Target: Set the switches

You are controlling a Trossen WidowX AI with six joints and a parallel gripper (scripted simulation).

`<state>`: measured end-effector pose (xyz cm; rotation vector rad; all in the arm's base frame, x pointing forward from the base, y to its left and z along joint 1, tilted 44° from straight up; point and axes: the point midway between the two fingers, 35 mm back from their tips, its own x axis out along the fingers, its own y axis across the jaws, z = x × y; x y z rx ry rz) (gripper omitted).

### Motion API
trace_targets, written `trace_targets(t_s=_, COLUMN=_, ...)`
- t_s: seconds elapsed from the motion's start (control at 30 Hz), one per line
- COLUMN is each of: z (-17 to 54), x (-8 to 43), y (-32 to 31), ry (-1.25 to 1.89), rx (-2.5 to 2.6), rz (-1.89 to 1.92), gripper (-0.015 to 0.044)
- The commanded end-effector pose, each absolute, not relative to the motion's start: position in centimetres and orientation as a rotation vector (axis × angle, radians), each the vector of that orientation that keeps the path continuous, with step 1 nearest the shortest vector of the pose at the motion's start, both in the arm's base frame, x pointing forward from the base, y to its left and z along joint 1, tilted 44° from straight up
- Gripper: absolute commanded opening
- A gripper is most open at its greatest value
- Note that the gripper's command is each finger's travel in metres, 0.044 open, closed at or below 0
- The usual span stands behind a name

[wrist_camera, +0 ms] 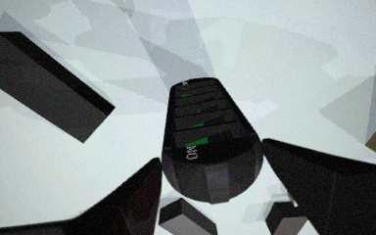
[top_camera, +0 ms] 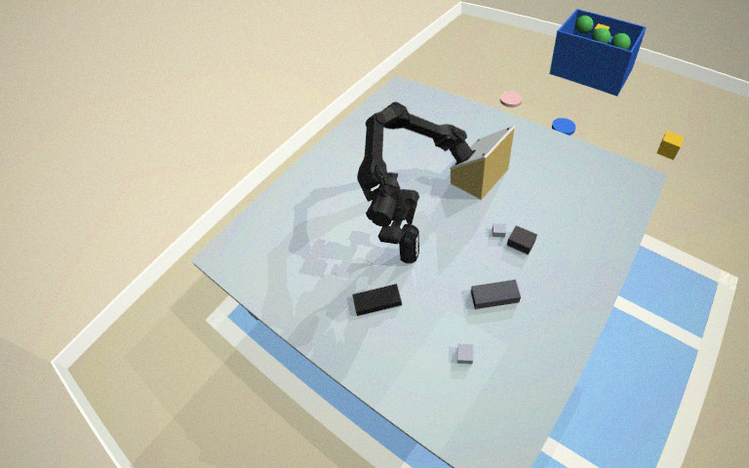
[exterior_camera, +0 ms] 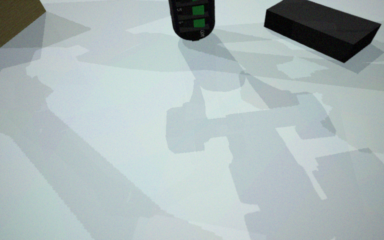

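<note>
The dark controller unit point(top_camera: 409, 244) point(exterior_camera: 193, 16) point(wrist_camera: 211, 132) is raised above the bench and steeply tipped. My gripper point(wrist_camera: 211, 154) is shut on it, with a finger at each side of its near end in the wrist view. The rocker face shows foreshortened in the wrist view, with narrow green patches by the ON mark. The exterior view shows only its lower end, with green on the visible rockers; the rest is cut off by the frame. In the top view a thin whitish strip shows along its right side; no label squares are readable.
A black block point(top_camera: 376, 299) point(exterior_camera: 317, 28) point(wrist_camera: 54, 93) lies near the unit. A dark grey block point(top_camera: 495, 293), a small dark block point(top_camera: 522, 239) and two pale cubes point(top_camera: 498, 229) point(top_camera: 464, 353) lie farther off. The arm's base is on a wooden wedge point(top_camera: 493, 174) point(exterior_camera: 16, 19).
</note>
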<state>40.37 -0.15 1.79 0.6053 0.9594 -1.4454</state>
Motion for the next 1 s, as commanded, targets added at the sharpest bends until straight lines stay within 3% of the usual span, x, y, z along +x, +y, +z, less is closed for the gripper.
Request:
trace_targets(t_s=0.0, z=2.1, x=40.5, y=-1.0, ry=0.937, rx=0.586, rz=-1.454, gripper=0.0338)
trace_targets(t_s=0.97, z=3.3, x=40.9, y=-2.8, ry=0.884, rx=0.533, rz=-1.466, gripper=0.0338)
